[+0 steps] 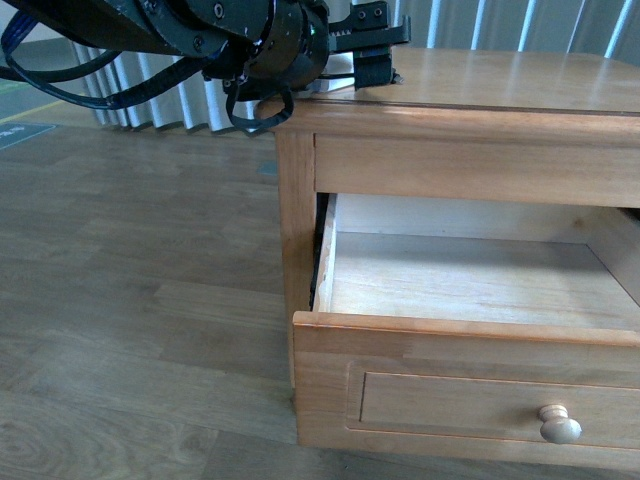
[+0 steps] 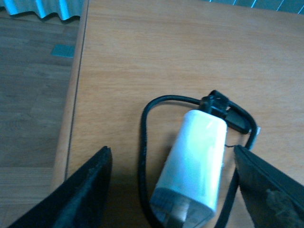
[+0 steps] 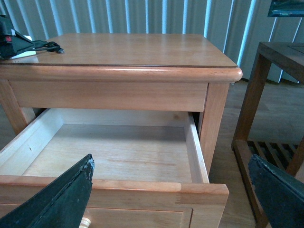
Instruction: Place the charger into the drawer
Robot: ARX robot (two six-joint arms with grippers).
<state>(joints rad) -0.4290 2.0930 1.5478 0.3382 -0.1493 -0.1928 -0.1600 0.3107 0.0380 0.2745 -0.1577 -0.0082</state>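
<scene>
Though drawer stands open, charger lies atop cabinet. Left wrist view shows it between left gripper's released jaws; right gripper likewise released.

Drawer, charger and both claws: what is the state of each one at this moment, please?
Drawer: pulled open, nothing seen inside.
Charger: lying on its side on the cabinet top, black cable looped around it, not gripped.
Left claw: open, one finger on each side of the charger, apart from it.
Right claw: open, holding nothing, facing the open drawer.
</scene>
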